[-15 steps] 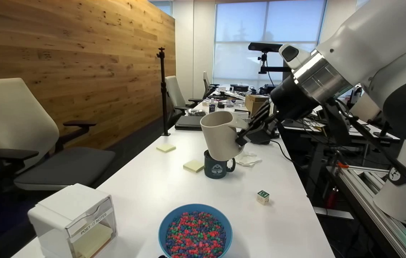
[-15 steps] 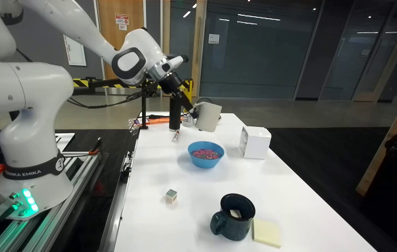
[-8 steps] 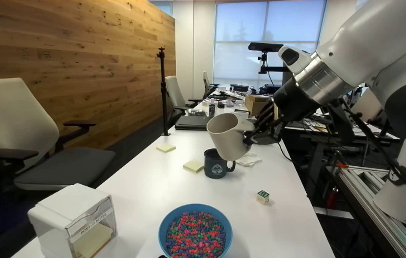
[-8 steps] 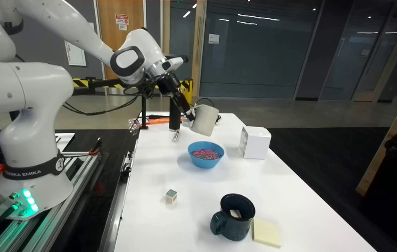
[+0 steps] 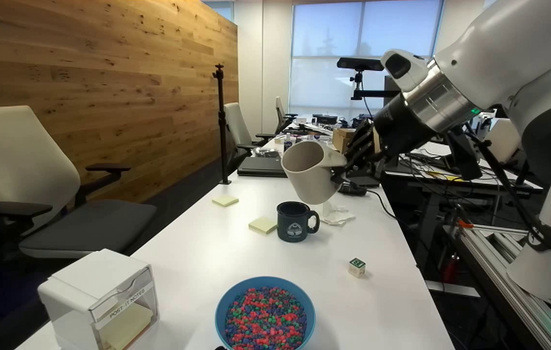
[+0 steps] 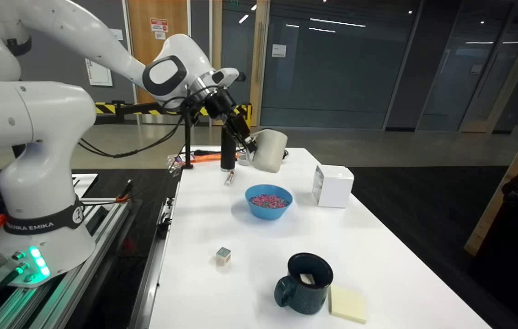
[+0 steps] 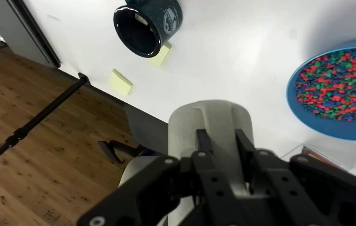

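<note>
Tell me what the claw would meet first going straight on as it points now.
The beige mug in the claw sits straight ahead and would travel along; past it, probably the white tabletop, though the mug blocks that line in the wrist view.

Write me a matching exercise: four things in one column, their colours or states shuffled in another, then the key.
1. beige mug
2. blue bowl
3. logo mug
4. Post-it Notes dispenser

A. white and box-shaped
B. tilted, held in the gripper
C. dark green, upright
D. holding red, green and blue pebbles

Pairs: 1-B, 2-D, 3-C, 4-A
</note>
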